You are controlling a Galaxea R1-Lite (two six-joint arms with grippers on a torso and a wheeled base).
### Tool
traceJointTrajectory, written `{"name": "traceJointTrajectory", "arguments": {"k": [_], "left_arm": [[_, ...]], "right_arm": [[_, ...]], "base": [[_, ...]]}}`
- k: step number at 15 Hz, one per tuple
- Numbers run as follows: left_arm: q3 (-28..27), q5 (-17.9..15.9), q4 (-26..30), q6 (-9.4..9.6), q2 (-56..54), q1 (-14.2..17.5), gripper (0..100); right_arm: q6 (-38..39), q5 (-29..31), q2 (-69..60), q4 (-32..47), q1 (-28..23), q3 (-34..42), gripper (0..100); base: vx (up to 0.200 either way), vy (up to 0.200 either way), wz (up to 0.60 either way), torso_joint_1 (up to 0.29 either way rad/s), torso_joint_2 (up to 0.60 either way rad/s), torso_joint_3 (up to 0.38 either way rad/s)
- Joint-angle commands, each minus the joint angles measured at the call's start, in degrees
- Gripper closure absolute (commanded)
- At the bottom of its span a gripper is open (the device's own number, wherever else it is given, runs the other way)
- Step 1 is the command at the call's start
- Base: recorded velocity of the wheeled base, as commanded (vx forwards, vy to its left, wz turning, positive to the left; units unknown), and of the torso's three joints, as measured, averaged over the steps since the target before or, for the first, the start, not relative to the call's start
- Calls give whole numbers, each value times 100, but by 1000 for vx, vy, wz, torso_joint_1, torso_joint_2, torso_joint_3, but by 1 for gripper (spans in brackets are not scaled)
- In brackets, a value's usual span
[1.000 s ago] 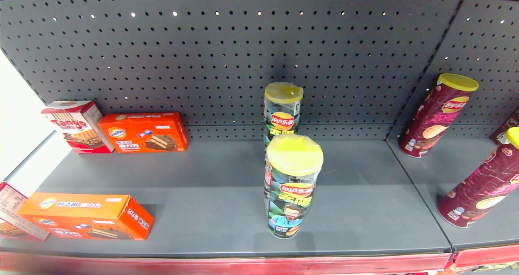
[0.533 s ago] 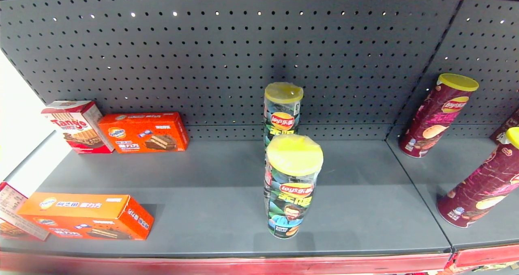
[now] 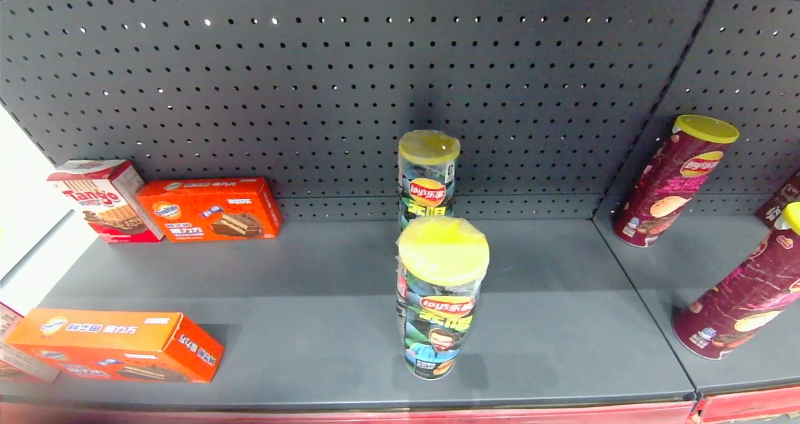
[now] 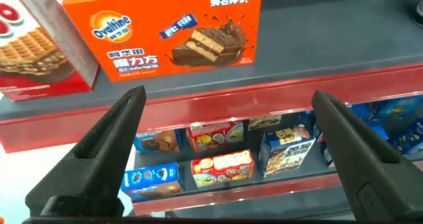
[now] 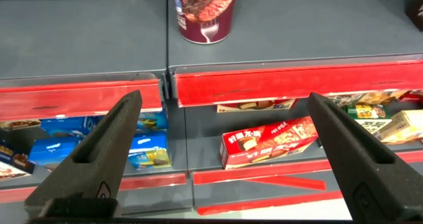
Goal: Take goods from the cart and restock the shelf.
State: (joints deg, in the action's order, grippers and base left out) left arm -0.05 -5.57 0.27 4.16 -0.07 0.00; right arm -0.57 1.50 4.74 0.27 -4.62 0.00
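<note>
Cardboard yellow-lidded crisp tube (image 3: 437,314) at grey shelf (image 3: 300,299) front: probably light, stiff, slick, I'd pinch mid-body; left gripper (image 4: 225,151), right gripper (image 5: 221,151) agape, empty.

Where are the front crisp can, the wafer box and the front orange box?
front can (image 3: 437,324), head view, label.
wafer box (image 3: 105,206), head view, front face.
front orange box (image 3: 106,330), head view, top face.

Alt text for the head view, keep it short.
Front chip can and rear chip can, yellow-lidded, stand upright in line on a grey shelf backed by pegboard. At its left are a front orange box, a back orange box and a wafer box; two maroon cans stand to the right.
</note>
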Motion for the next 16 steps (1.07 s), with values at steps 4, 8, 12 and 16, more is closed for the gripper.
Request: {"name": "traceJointTrajectory", "arguments": {"k": [4, 8, 12, 16], "left_arm": [[5, 30, 0, -73, 7, 9, 0], [-4, 30, 0, -73, 7, 9, 0], [-4, 74, 0, -117, 7, 9, 0], [-4, 74, 0, -126, 7, 9, 0]], "right_arm": [[5, 8, 9, 0, 5, 0, 0], [-4, -1, 9, 0, 5, 0, 0], [5, -1, 9, 0, 5, 0, 0], [5, 8, 9, 0, 5, 0, 0]], "base": [[0, 0, 0, 0, 0, 0], [0, 0, 0, 0, 0, 0], [-50, 0, 0, 1, -1, 2], [0, 0, 0, 0, 0, 0]]}}
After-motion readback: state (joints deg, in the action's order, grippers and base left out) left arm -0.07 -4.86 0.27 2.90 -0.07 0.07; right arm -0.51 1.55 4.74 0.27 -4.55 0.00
